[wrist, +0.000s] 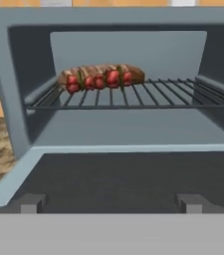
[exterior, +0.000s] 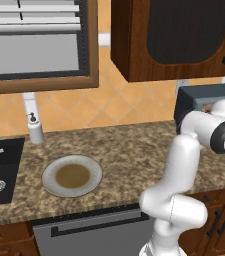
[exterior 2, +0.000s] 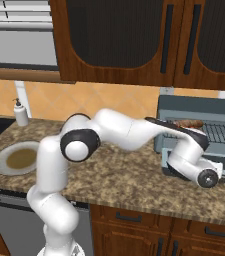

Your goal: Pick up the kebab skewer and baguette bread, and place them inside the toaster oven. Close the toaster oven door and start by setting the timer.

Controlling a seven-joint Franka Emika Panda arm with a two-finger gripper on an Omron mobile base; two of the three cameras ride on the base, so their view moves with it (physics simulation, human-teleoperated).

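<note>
With red-chunked kebab skewer and golden-brown baguette bread lying upper-centre on wire rack, end effector spread empty; next, lowered grey-blue toaster oven door needing lifting.

Kitchen: granite counter, sink, wooden cabinets.

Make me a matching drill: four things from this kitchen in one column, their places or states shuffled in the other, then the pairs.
Things:
1. skewer
2. plate
3. oven door
4. soap bottle

Places or states:
A. folded down, open
B. on the oven's wire rack
C. bare, on the counter by the sink
D. upright at the wall behind the sink

Pairs: 1-B, 2-C, 3-A, 4-D
</note>
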